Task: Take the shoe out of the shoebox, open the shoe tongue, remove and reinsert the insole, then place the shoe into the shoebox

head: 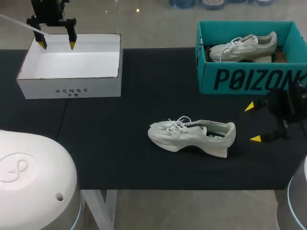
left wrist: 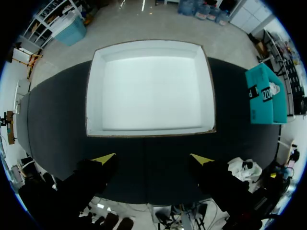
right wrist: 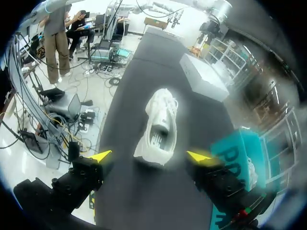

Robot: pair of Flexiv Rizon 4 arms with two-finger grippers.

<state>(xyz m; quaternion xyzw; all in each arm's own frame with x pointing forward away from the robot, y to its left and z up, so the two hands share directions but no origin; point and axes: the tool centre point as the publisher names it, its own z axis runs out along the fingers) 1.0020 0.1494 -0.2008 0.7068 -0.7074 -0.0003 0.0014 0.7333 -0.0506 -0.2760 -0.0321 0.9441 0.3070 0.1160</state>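
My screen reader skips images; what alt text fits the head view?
A white shoe stands on the table, its heel toward the open right tool. The open left tool hangs over the white box at the far left; a teal box at the far right holds another shoe.

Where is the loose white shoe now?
Head view: the loose shoe lies on the table right of centre, in front of the teal shoebox, heel toward the right pincer.

Three camera stations.
Head camera looks down from behind; left wrist hangs over the far-left white box; right wrist faces the shoe; all share the counter.
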